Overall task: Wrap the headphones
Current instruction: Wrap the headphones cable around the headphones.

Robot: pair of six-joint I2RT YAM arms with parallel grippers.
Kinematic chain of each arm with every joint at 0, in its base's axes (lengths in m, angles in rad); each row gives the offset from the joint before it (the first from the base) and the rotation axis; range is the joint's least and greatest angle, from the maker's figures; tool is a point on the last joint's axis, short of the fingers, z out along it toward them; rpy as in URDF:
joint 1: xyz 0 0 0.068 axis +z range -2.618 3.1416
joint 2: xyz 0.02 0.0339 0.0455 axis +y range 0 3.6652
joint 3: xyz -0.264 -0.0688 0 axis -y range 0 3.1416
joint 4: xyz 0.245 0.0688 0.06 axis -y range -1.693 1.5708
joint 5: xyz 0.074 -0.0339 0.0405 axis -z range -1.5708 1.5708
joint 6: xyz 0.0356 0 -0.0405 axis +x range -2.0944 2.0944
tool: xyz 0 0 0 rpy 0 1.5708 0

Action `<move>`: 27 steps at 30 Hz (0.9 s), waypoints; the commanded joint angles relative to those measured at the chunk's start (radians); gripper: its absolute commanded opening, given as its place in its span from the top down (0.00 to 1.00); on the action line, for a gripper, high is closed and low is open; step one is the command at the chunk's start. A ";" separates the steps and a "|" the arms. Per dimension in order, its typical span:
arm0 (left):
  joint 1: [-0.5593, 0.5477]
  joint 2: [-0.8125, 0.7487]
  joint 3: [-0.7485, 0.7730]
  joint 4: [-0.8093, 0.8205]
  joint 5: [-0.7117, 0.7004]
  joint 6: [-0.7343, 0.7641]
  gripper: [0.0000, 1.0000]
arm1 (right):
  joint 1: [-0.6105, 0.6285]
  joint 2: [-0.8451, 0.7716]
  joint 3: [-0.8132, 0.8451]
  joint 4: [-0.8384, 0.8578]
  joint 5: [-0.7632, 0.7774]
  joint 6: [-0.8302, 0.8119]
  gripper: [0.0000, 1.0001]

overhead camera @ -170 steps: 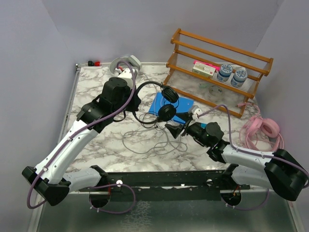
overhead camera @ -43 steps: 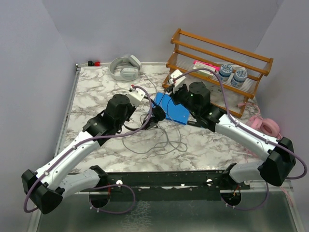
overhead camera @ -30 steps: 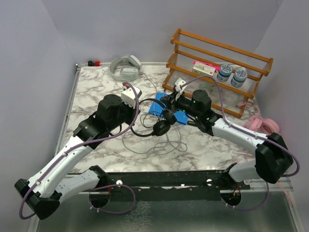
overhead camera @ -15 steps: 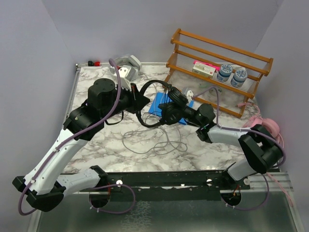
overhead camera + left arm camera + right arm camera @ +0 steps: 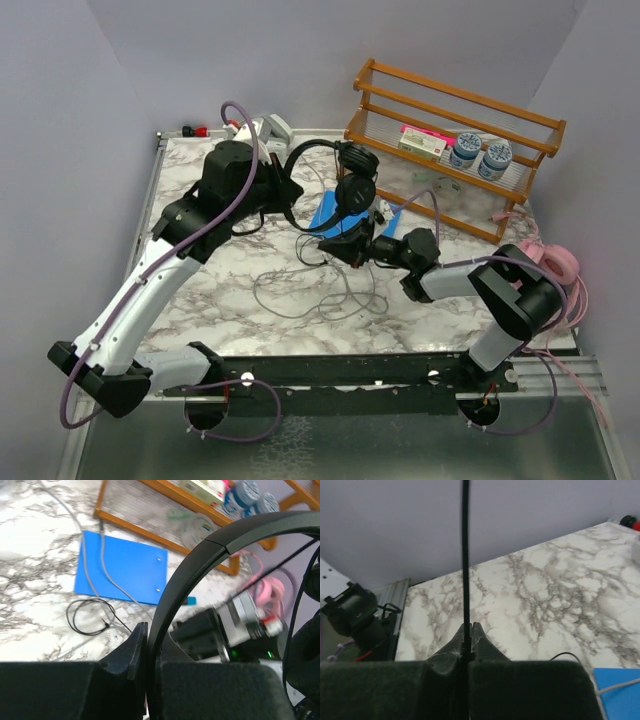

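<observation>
The small black headphones (image 5: 345,172) hang in the air over the middle of the table. My left gripper (image 5: 290,190) is shut on their headband (image 5: 200,565), which runs up between its fingers (image 5: 137,645). Lower and to the right, my right gripper (image 5: 332,246) is shut on the thin black cable (image 5: 465,555), which rises straight up from its tips (image 5: 471,628). A loop of that cable (image 5: 90,620) rests on the marble. The grey-white headphones (image 5: 268,127) lie at the back, half hidden by my left arm. The pink headphones (image 5: 552,266) lie at the right edge.
A blue sheet (image 5: 345,218) lies under the raised headphones. A loose grey cable (image 5: 310,292) sprawls across the marble table (image 5: 200,290) in front of it. A wooden rack (image 5: 450,140) with jars and a box stands at the back right.
My left arm has lifted the black headphones up and toward the back. My right gripper has moved left and shut on the cable.
</observation>
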 commanded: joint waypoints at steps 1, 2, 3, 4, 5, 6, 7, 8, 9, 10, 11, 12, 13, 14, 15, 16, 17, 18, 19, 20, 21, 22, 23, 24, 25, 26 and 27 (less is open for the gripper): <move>0.117 0.060 0.016 0.083 0.048 -0.091 1.00 | 0.055 -0.071 -0.077 0.053 -0.043 0.045 0.99; 0.155 0.074 -0.005 0.103 0.093 -0.102 1.00 | 0.070 -0.095 -0.092 0.042 -0.041 0.045 0.99; 0.186 0.091 -0.023 0.129 0.133 -0.111 1.00 | 0.086 -0.118 -0.108 0.027 -0.040 0.043 0.99; 0.215 0.110 -0.044 0.151 0.157 -0.115 1.00 | 0.102 -0.143 -0.124 0.012 -0.039 0.045 0.99; 0.236 0.128 -0.060 0.165 0.160 -0.117 1.00 | 0.121 -0.166 -0.132 -0.003 -0.039 0.044 0.99; 0.249 0.148 -0.070 0.172 0.142 -0.112 1.00 | 0.138 -0.192 -0.133 -0.029 -0.038 0.044 0.99; 0.255 0.166 -0.079 0.175 0.112 -0.103 1.00 | 0.150 -0.219 -0.129 -0.058 -0.040 0.049 0.99; 0.257 0.180 -0.087 0.177 0.069 -0.091 1.00 | 0.158 -0.243 -0.121 -0.090 -0.045 0.056 0.99; 0.257 0.191 -0.096 0.180 0.016 -0.077 1.00 | 0.162 -0.270 -0.106 -0.128 -0.051 0.066 0.99; 0.257 0.196 -0.105 0.181 -0.036 -0.067 1.00 | 0.162 -0.294 -0.085 -0.179 -0.055 0.073 0.99; 0.257 0.199 -0.115 0.184 -0.086 -0.056 1.00 | 0.162 -0.316 -0.049 -0.265 -0.058 0.068 0.99; 0.257 0.196 -0.127 0.190 -0.139 -0.036 1.00 | 0.162 -0.336 0.002 -0.378 -0.061 0.043 0.99; 0.257 0.194 -0.137 0.195 -0.164 -0.016 1.00 | 0.162 -0.351 0.062 -0.537 -0.059 0.006 0.99; 0.257 0.187 -0.147 0.197 -0.218 0.007 1.00 | 0.162 -0.359 0.129 -0.693 -0.050 -0.040 0.99; 0.258 0.183 -0.157 0.197 -0.256 0.032 1.00 | 0.162 -0.357 0.187 -0.869 -0.039 -0.084 0.98; 0.257 0.177 -0.167 0.199 -0.300 0.058 1.00 | 0.162 -0.353 0.245 -0.990 -0.026 -0.128 0.98; 0.257 0.171 -0.176 0.199 -0.341 0.087 1.00 | 0.162 -0.350 0.290 -1.087 -0.006 -0.173 0.96; 0.255 0.166 -0.186 0.199 -0.379 0.119 1.00 | 0.162 -0.346 0.328 -1.160 0.020 -0.207 0.95; 0.252 0.159 -0.196 0.200 -0.418 0.153 1.00 | 0.163 -0.342 0.363 -1.227 0.049 -0.235 0.94; 0.248 0.151 -0.207 0.203 -0.447 0.189 1.00 | 0.162 -0.335 0.395 -1.287 0.091 -0.263 0.94; 0.244 0.144 -0.218 0.208 -0.477 0.227 1.00 | 0.162 -0.330 0.429 -1.342 0.125 -0.288 0.93; 0.237 0.134 -0.232 0.214 -0.505 0.262 1.00 | 0.163 -0.321 0.461 -1.391 0.157 -0.314 0.92; 0.232 0.123 -0.246 0.223 -0.529 0.295 1.00 | 0.162 -0.309 0.491 -1.436 0.179 -0.333 0.92; 0.224 0.111 -0.262 0.233 -0.551 0.329 1.00 | 0.162 -0.295 0.522 -1.469 0.194 -0.346 0.92; 0.216 0.099 -0.278 0.243 -0.571 0.360 1.00 | 0.162 -0.281 0.545 -1.491 0.200 -0.355 0.92; 0.206 0.087 -0.295 0.257 -0.591 0.387 1.00 | 0.162 -0.271 0.565 -1.504 0.199 -0.352 0.95; 0.195 0.071 -0.313 0.270 -0.608 0.412 1.00 | 0.161 -0.260 0.575 -1.499 0.187 -0.340 0.96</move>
